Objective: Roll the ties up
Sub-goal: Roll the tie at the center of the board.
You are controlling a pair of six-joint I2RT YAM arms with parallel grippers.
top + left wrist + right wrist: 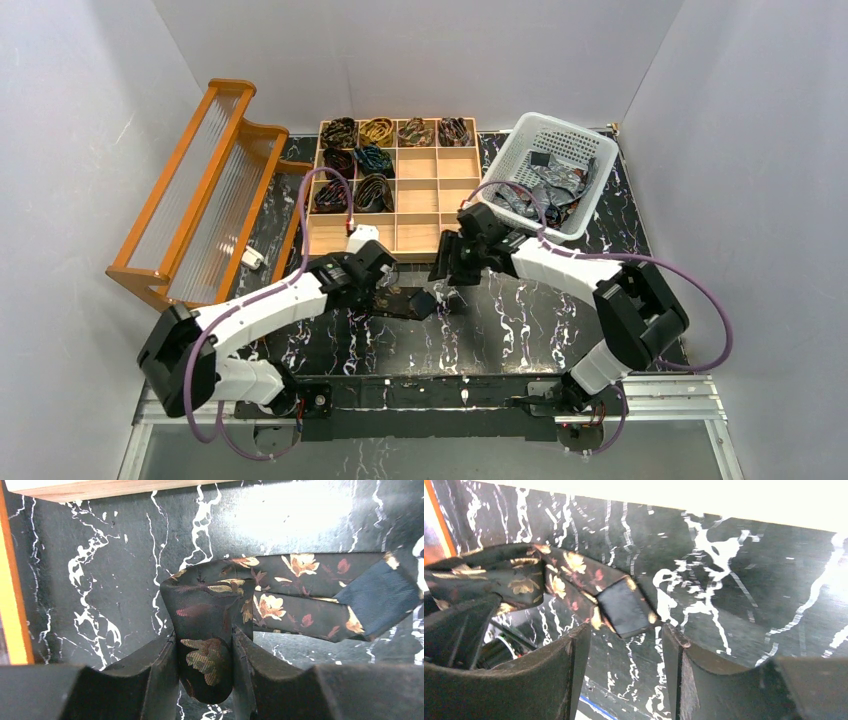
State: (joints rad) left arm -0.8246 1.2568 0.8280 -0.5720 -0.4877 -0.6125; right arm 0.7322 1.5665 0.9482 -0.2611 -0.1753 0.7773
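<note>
Left gripper (206, 650): closed on the folded-over end of a dark floral tie (280, 600). In its wrist view the cloth bulges up between the two fingers at lower centre.
Right gripper (624, 640): jaws apart and holding nothing. It hovers low over the free end (621, 607), which lies just above the gap between the fingers, its dark blue lining turned up.
Tie's place: over the black marble table (520, 320) at the centre of the overhead view. It runs from the left gripper rightwards toward the right gripper.
Step in hand: by my reading, a roll nearly finished. One end is pinched and doubled over, and most of the strip is already wound, with only the wide end left.
Next move calls for: the left wrist turning the pinched end over the strip. The right gripper would need to pin or tension the free end so the coil winds tight and straight.
Further out: a wooden tray (437, 180) at upper centre holds rolled ties (360, 160) in its left compartments.
Stock: a white basket (568, 122) at upper right holds loose ties (545, 185).
</note>
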